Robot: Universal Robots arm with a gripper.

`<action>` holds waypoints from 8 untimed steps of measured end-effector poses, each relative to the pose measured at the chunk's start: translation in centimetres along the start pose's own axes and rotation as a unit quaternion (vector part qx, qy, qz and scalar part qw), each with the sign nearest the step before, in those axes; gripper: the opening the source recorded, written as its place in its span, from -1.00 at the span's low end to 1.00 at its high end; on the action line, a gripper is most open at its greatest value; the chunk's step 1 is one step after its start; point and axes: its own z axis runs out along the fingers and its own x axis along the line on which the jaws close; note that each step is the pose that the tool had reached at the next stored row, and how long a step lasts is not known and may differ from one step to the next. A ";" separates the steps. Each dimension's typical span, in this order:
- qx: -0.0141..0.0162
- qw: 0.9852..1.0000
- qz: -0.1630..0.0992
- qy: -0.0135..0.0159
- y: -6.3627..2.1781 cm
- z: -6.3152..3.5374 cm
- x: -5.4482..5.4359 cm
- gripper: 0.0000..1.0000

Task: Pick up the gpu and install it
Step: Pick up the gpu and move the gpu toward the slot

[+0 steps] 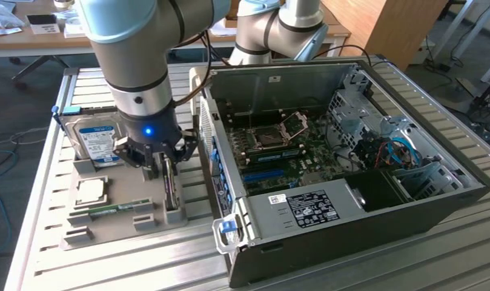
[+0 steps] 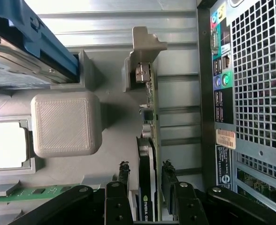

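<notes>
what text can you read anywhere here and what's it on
"NVIDIA", faint, on the gpu cooler's edge
hard drive label: too small to read
power supply sticker: too small to read
computer case rear sticker: blurred

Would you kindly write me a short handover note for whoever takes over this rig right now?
Jaws: open, one on each side of the gpu, with a gap on both sides.
Gpu: standing on edge in the gray parts holder, beside the open computer case.
Done: jaws lined up around the card.
Left: gpu not gripped, not lifted, not yet in the case.
</notes>
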 end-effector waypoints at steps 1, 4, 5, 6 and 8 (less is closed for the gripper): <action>0.000 1.000 0.000 0.000 0.07 0.09 0.0 -0.17; 0.000 1.000 0.000 0.000 0.20 0.22 0.0 -0.17; 0.000 1.000 0.000 0.000 0.20 0.22 0.0 -0.17; 0.000 1.000 0.000 0.000 0.20 0.25 0.0 -0.17; 0.000 1.000 0.000 0.000 0.21 0.41 0.0 -0.17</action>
